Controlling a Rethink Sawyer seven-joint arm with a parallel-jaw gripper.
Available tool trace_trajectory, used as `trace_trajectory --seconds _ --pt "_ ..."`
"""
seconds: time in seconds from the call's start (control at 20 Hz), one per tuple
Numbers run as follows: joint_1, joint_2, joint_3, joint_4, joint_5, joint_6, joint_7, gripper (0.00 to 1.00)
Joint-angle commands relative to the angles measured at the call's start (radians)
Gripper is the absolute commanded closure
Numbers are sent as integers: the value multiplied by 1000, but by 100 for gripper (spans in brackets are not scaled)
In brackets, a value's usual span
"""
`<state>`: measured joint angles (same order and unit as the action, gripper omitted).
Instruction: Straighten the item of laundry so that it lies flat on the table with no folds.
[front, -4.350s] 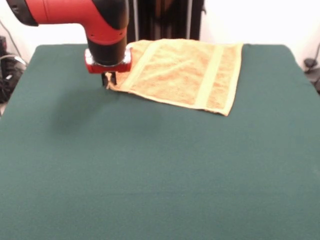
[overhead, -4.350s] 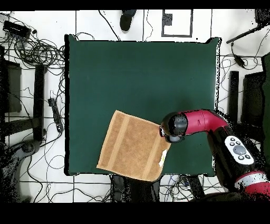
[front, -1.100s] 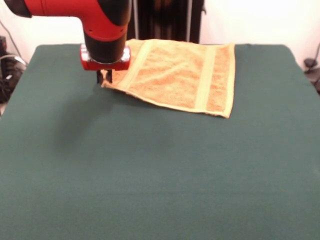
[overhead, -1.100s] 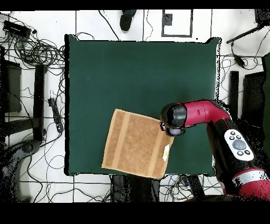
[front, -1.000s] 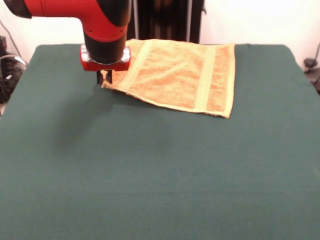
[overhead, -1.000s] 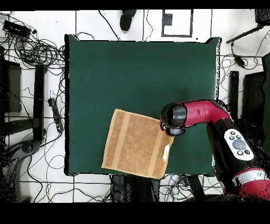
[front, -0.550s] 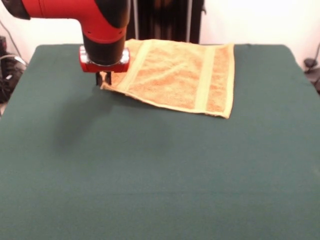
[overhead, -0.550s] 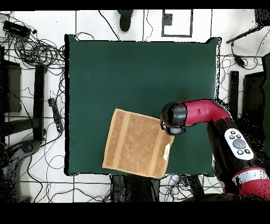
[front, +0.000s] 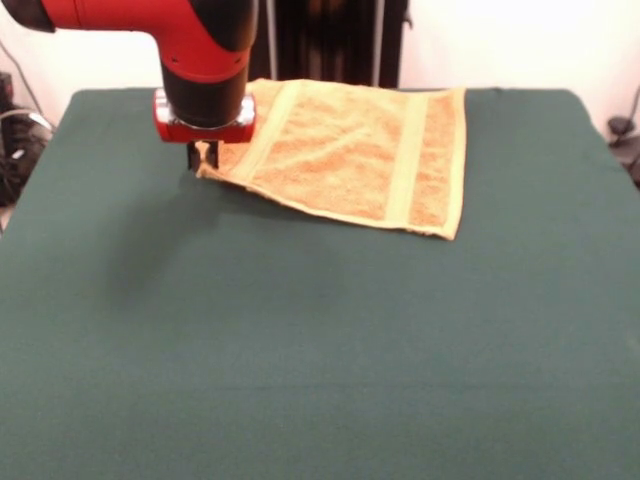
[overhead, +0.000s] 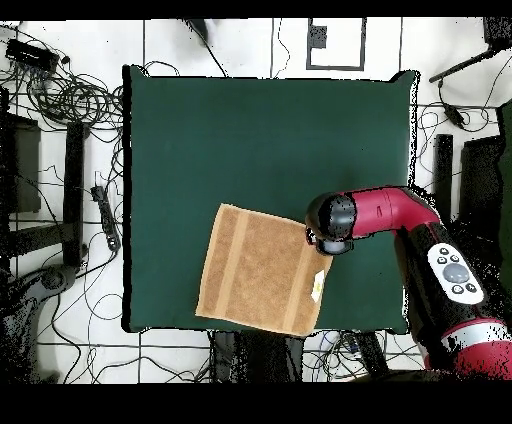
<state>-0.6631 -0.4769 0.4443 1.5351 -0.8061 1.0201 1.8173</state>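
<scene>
The item of laundry (front: 350, 150) (overhead: 258, 268) is an orange-tan towel with two paler woven bands, spread open at the far side of the green table (front: 320, 340) (overhead: 260, 140). In the overhead view its lower edge reaches the table's rim, and a small white tag (overhead: 318, 287) shows at its right edge. My gripper (front: 203, 157) is shut on the towel's left near corner in the front view, just above the felt. The red arm head (overhead: 332, 222) hides the gripper from above.
Cables lie on the floor to the left of the table (overhead: 70, 100) in the overhead view. Dark stands (overhead: 445, 170) are at the right. The arm's body (overhead: 450, 280) stands beside the table's lower right corner.
The gripper has drawn the held corner slightly leftward in the front view over the past seconds. The towel has turned a little and lies squarer and flatter.
</scene>
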Motion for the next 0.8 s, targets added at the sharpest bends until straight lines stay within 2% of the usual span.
trace_trajectory --seconds 0.05,0.5,0.8 --pt "58 22 83 -50 -9 13 -251 100" --pt "60 20 85 -51 -2 33 -265 100" --pt "46 -28 88 -28 15 38 -264 100"
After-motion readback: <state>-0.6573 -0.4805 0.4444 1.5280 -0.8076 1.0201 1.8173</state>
